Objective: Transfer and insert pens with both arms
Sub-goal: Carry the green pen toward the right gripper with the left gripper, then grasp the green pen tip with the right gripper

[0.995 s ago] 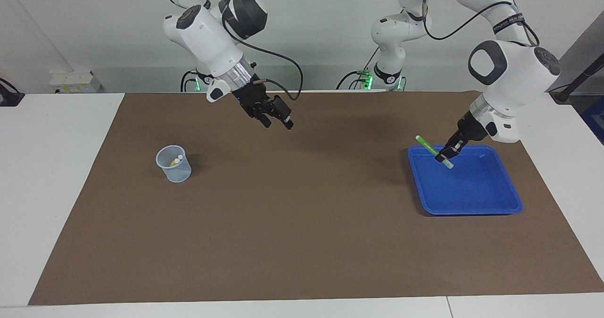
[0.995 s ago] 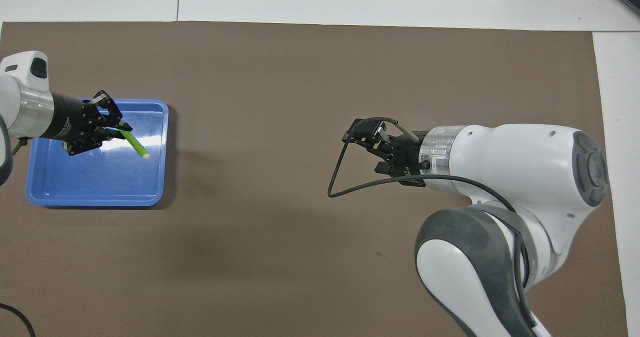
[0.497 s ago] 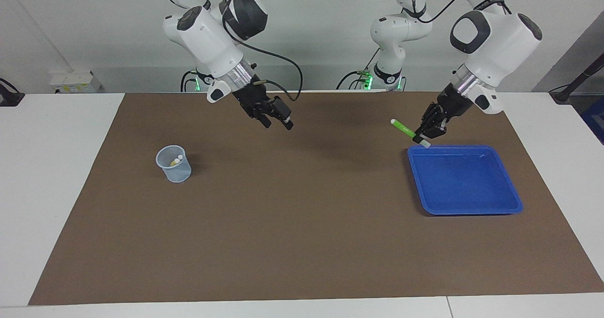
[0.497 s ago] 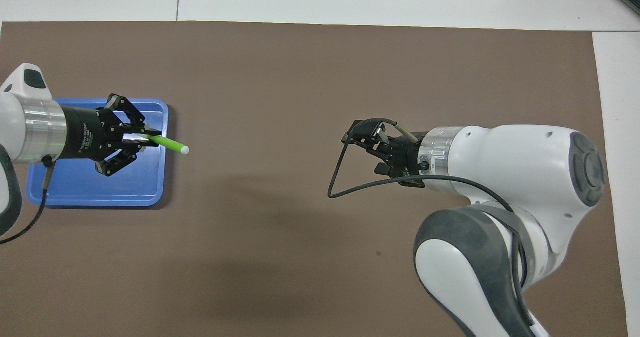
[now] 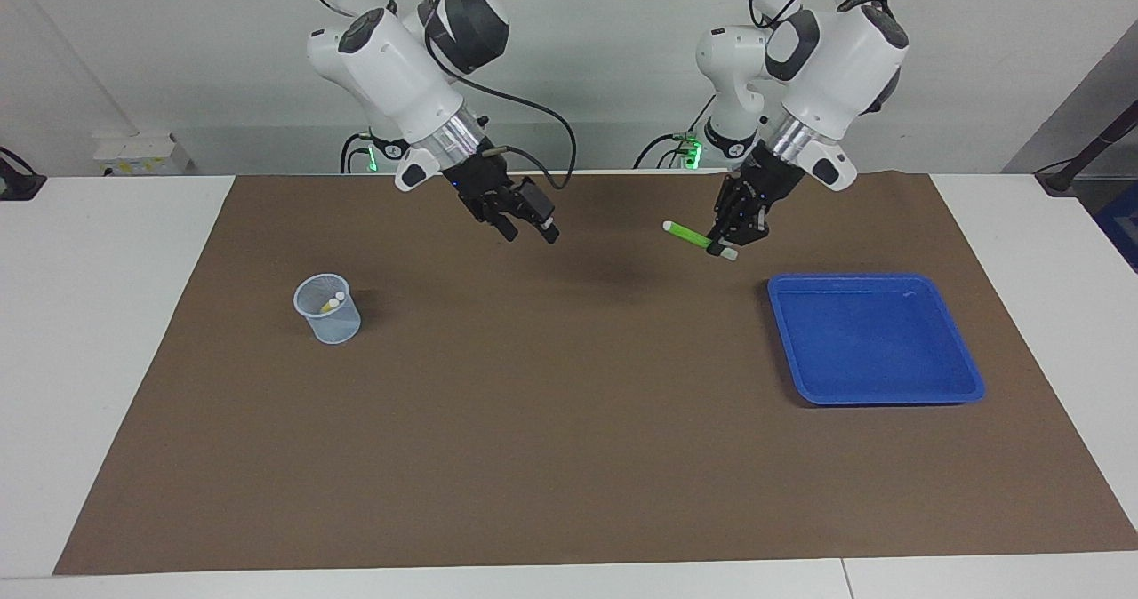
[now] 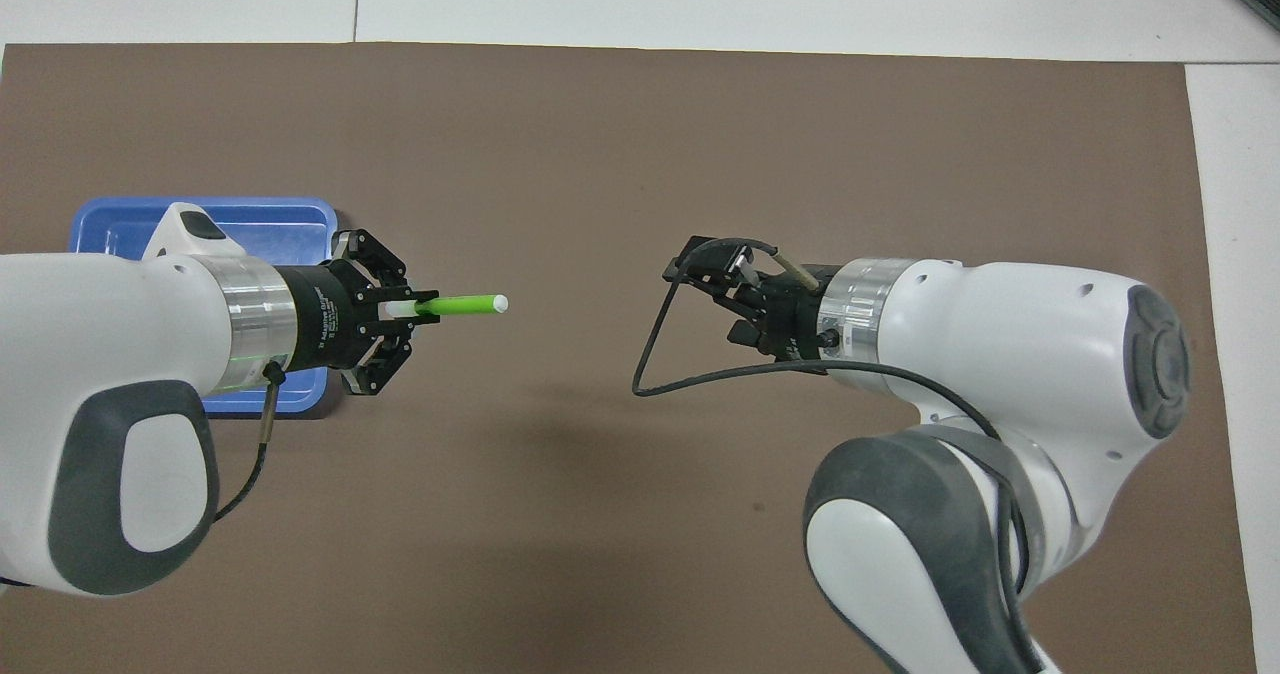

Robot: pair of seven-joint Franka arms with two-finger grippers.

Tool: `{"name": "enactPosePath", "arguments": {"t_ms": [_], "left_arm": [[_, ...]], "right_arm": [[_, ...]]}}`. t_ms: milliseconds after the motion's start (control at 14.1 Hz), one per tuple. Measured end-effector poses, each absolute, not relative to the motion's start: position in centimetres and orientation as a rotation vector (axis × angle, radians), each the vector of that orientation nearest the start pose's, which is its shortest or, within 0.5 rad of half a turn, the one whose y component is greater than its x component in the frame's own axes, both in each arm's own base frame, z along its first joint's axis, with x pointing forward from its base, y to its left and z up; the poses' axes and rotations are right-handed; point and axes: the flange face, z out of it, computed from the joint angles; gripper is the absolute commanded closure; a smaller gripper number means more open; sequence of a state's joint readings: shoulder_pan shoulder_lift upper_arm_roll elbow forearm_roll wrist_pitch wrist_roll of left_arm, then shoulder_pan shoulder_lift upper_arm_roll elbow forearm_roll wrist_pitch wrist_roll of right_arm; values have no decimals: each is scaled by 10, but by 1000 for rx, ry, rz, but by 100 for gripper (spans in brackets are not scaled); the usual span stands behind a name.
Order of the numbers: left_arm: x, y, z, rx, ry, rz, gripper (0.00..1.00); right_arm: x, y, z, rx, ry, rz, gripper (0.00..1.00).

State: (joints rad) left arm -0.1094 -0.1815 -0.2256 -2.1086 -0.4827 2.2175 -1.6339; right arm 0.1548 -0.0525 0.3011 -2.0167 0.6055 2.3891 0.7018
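My left gripper [image 5: 731, 236] is shut on the green pen [image 5: 683, 231] and holds it level in the air over the brown mat, between the blue tray [image 5: 876, 386] and the table's middle. The pen's free end points toward my right gripper [image 5: 529, 229], which hangs open and empty over the mat a short gap away. In the overhead view the left gripper [image 6: 418, 306], green pen [image 6: 465, 305] and right gripper [image 6: 720, 294] line up. A clear cup [image 5: 327, 310] holds two pale pen caps with some yellow showing; no purple shows.
The blue tray, bare inside, lies on the mat [image 5: 569, 421] at the left arm's end; the left arm partly covers it in the overhead view [image 6: 110, 229]. The white bases of my two arms, with green lights [image 5: 729, 128], stand at the table's robot edge.
My left gripper has lifted the green pen out of the tray and carried it toward the table's middle, turning it level. My right gripper has barely moved.
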Motion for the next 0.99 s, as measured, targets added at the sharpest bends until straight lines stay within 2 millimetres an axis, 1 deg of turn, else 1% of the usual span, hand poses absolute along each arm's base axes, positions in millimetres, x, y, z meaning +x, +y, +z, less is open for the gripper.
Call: {"name": "enactPosePath", "arguments": {"t_ms": [213, 355, 497, 640, 782, 995], "left_arm": [[475, -222, 528, -2466, -2604, 327, 100], [461, -235, 524, -2413, -2675, 324, 100], [449, -239, 517, -2344, -2764, 310, 100], [443, -238, 515, -2301, -2813, 305, 100], [442, -237, 515, -2276, -2837, 307, 100], [442, -237, 517, -2265, -2849, 309, 100]], "right_arm": [[503, 286, 523, -2396, 694, -116, 0], [492, 305, 523, -2394, 686, -93, 1], [479, 327, 526, -2374, 702, -76, 4], [467, 348, 532, -2340, 713, -87, 5], [461, 357, 534, -2326, 708, -98, 5], [467, 355, 534, -2297, 723, -142, 11]]}}
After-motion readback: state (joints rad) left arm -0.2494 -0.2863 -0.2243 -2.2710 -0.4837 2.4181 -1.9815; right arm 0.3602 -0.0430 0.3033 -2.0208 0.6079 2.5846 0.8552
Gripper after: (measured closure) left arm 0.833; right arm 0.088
